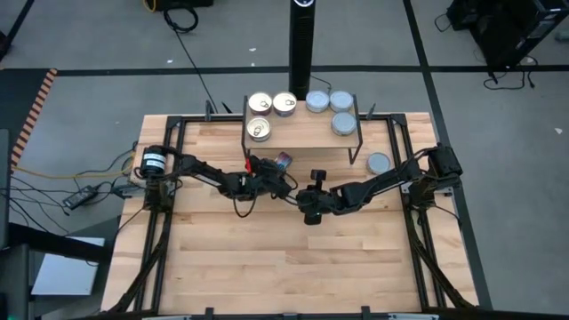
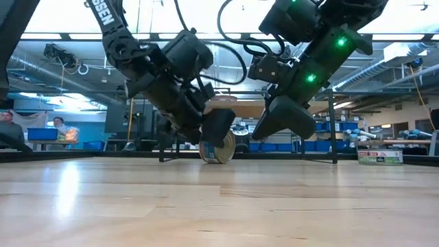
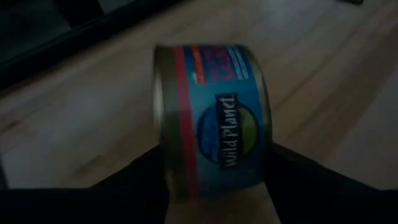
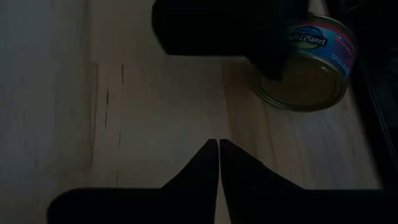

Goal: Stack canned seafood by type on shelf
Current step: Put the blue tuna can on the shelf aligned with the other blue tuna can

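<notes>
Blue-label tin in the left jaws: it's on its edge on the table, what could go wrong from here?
1. The blue-label tin stands on its rim between the left gripper jaws; a loose grip could let it roll or topple.
2. The right gripper, jaws shut, hovers close by; the arms could collide.
3. The shelf edge is near; lifting could clip it.

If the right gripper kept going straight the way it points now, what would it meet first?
Probably bare wooden tabletop: the shut right gripper points at open boards. The blue-labelled round tin, on its edge between the left gripper's fingers, lies off to one side, though depth is unclear.
</notes>
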Motion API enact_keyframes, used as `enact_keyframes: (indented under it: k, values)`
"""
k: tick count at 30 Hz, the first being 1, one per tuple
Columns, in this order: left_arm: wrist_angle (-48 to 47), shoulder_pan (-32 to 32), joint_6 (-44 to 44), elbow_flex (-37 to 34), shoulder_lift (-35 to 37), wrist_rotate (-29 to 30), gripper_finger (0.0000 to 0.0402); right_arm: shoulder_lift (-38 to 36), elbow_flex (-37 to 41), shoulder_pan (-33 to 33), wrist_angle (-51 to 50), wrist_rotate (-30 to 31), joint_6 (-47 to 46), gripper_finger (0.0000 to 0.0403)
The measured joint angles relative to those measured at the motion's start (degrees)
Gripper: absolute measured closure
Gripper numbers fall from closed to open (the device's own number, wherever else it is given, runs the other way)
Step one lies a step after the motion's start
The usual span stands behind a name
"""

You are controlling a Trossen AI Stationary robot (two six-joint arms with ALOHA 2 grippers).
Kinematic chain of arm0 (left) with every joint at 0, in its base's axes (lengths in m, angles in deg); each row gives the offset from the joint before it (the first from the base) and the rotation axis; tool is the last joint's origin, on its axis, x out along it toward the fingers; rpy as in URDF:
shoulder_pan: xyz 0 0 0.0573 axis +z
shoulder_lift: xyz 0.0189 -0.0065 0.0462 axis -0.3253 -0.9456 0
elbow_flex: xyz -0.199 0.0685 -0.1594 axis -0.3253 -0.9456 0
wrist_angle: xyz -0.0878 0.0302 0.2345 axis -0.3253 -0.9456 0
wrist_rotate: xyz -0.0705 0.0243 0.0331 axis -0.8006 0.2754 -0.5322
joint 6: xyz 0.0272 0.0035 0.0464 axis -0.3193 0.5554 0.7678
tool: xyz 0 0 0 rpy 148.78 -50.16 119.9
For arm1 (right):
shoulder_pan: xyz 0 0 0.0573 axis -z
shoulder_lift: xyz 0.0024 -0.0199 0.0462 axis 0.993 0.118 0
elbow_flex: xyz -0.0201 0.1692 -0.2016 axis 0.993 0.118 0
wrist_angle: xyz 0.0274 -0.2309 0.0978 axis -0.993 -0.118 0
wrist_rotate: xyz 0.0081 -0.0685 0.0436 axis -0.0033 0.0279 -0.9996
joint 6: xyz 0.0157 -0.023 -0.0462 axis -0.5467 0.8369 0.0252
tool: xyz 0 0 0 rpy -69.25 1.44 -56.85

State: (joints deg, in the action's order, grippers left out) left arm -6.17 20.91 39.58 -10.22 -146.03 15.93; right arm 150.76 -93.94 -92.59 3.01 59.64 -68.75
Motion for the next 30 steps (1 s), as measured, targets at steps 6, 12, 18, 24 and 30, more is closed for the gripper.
enact_keyframes:
  k: [6, 12, 18, 24, 30]
  values:
    - [3.14, 0.28, 1.22, 0.15, -2.95, -1.21, 0.0204, 0.00, 0.00, 0.00, -0.34, -0.02, 0.01, 0.0373]
    - [4.52, -2.81, 9.67, 0.06, -1.53, 0.10, 0.0204, 0.00, 0.00, -0.08, -1.54, 0.01, 0.46, 0.0373]
    - [5.43, -7.59, 20.19, 0.42, 2.65, 7.40, 0.0204, -1.94, 0.00, -1.71, -5.47, 0.26, 0.13, 0.0375]
    - [6.44, -11.58, 32.57, 0.45, 7.76, 10.39, 0.0204, -9.75, 0.00, -5.95, -11.44, 6.22, -1.37, 0.0388]
    - [5.72, -13.50, 45.04, 0.44, 11.10, 13.98, 0.0204, -17.89, 0.00, -7.54, -10.59, 9.39, -2.80, 0.0381]
